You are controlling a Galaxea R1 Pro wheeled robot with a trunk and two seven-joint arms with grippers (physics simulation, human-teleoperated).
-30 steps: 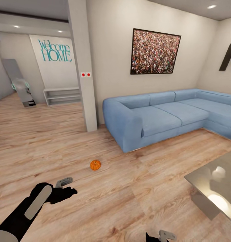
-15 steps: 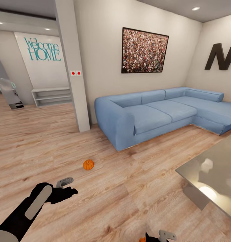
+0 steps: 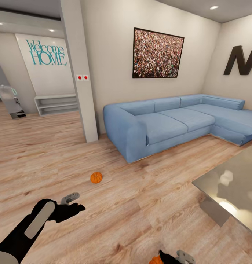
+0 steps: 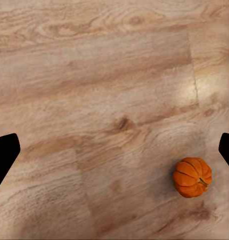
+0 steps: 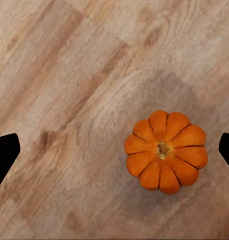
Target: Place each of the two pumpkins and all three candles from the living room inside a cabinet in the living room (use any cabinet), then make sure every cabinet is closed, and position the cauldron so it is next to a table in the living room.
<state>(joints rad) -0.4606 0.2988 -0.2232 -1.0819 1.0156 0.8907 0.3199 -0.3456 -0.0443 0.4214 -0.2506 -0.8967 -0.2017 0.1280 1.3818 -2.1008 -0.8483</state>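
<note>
Right pincer (image 3: 173, 258) spread, hanging over near pumpkin (image 5: 166, 151) on wooden floor (image 3: 140, 205). Left pincer (image 3: 72, 203) spread, empty above floor. Second pumpkin (image 3: 96, 178) on floor ahead, before blue sofa (image 3: 166, 123). Glass table (image 3: 232, 190) at right. Since earlier: view tilted slightly; near pumpkin shows more.

pumpkin on the floor (image 3: 96, 178): bright orange, dark ribs
pumpkin near the right gripper (image 5: 166, 151): orange segments, brownish stem
floor (image 3: 48, 154): light tan wood grain with darker knots
sofa (image 3: 170, 123): soft pale blue
picture (image 3: 157, 53): black frame, speckled red, white and dark
wall lettering (image 3: 45, 53): teal on white
pillar (image 3: 80, 69): pale grey, two red dots
left arm (image 3: 34, 223): black with a grey panel
table (image 3: 232, 190): glossy grey, reflective
</note>
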